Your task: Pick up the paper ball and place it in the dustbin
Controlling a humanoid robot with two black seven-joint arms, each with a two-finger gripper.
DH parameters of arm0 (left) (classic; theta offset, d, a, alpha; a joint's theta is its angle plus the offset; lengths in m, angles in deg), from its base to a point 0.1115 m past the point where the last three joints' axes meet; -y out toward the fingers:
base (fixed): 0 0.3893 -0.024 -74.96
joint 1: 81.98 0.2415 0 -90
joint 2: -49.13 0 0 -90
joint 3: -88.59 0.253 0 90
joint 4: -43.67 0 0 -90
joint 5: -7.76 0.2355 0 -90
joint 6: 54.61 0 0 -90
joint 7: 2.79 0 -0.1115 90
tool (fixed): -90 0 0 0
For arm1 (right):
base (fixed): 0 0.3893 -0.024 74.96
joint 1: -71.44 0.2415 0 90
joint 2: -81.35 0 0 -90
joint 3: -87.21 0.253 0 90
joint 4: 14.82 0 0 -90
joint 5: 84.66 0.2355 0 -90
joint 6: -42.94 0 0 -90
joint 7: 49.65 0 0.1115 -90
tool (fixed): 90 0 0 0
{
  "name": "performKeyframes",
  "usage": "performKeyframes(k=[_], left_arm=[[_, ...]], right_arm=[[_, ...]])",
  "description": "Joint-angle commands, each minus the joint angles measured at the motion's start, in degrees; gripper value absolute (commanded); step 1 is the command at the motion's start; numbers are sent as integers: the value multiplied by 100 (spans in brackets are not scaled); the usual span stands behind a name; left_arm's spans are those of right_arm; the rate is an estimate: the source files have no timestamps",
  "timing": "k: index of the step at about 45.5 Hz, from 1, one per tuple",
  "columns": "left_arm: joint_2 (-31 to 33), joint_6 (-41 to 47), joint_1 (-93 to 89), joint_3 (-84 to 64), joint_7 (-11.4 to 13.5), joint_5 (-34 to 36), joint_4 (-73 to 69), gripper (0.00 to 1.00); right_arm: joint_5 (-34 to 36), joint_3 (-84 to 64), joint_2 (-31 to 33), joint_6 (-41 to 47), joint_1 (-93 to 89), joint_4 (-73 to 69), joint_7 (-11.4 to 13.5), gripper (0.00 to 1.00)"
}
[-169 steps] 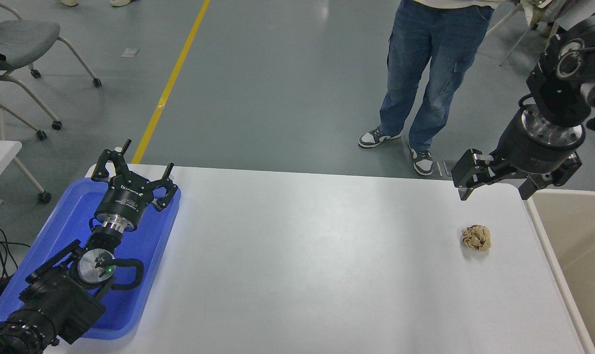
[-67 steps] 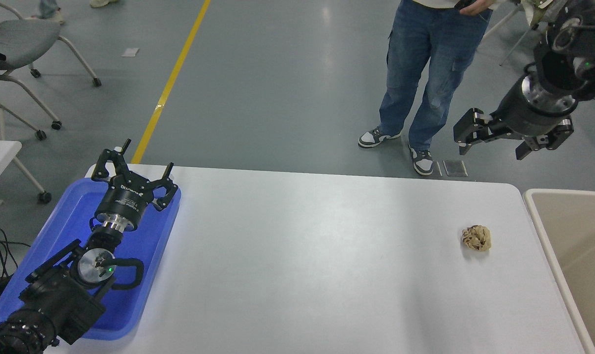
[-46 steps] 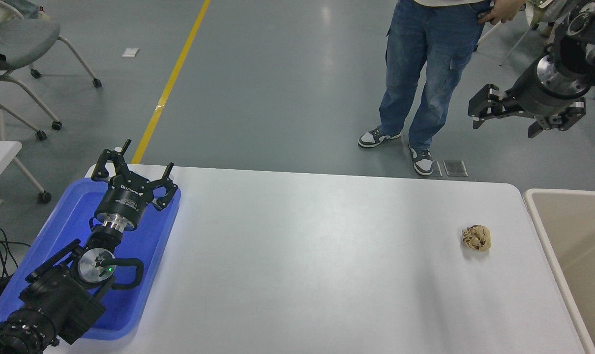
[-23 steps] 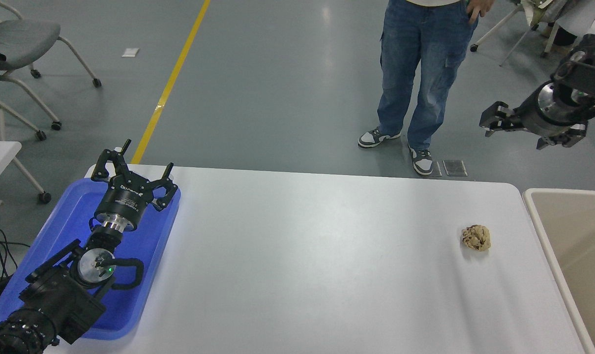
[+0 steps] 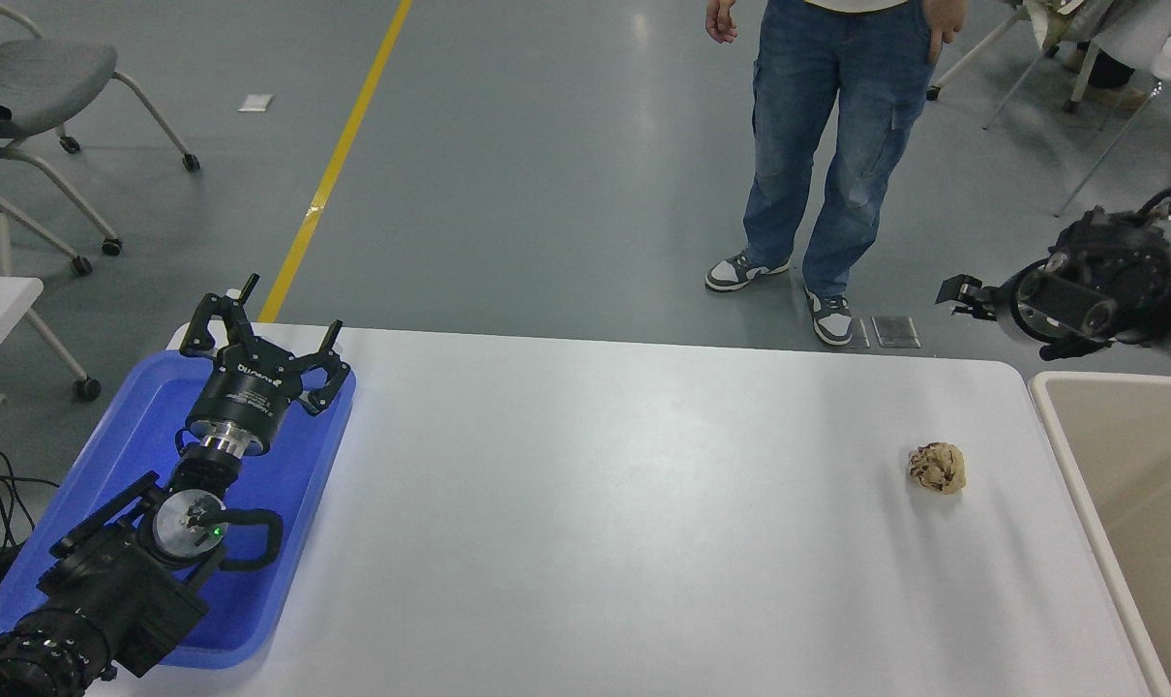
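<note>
Where grey floor (image 5: 547, 174) meets white table (image 5: 595, 503)

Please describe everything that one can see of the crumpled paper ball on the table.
The paper ball is a small crumpled wad of tan-brown paper with darker creases and an uneven, roughly round shape. It lies by itself on the white table, near the table's right end and close to the beige dustbin, which stands beside that edge. Only the tabletop touches it; a faint shadow shows under it. No gripper is at it: the right gripper is up beyond the table's far right corner.
</note>
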Motion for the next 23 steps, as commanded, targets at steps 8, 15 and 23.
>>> performKeyframes(k=[8,15,23], left_arm=[[0,1,0,0,0,0,0,100],[0,1,0,0,0,0,0,100],[0,1,0,0,0,0,0,100]], right_arm=[[-347,27,-390,-886,-1041,428,-384,100],[-347,27,-487,-1018,-1348,595,-384,100],[-347,27,-540,-1106,-1621,736,-393,100]])
